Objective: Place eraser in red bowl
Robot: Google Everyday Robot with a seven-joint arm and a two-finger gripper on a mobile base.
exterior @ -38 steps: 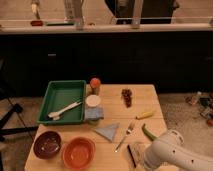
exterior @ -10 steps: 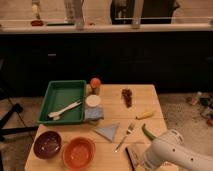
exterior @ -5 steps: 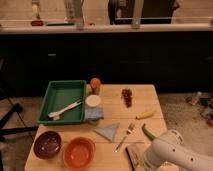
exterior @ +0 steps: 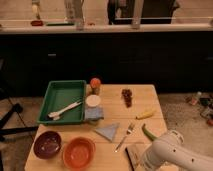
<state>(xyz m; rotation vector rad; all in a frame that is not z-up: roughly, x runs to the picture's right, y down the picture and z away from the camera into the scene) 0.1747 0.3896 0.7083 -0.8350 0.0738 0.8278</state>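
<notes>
The eraser point(exterior: 134, 156), a pale tan block with a dark strip on its left side, lies on the wooden table at the front edge. It is right of the red bowl point(exterior: 78, 152), an orange-red bowl that is empty. My gripper point(exterior: 144, 164) is at the end of the white arm point(exterior: 172, 152) in the bottom right corner. It sits right at the eraser's right side, mostly covered by the arm. Whether it touches the eraser does not show.
A maroon bowl point(exterior: 47, 145) stands left of the red one. A green tray point(exterior: 55, 95) with white utensils sits at the back left. Also on the table point(exterior: 150, 100): an orange-topped can point(exterior: 95, 85), white lid point(exterior: 93, 101), blue-grey cloth point(exterior: 93, 114), napkin point(exterior: 108, 131), fork point(exterior: 125, 136), green chili point(exterior: 149, 133), banana point(exterior: 145, 114), grapes point(exterior: 127, 96).
</notes>
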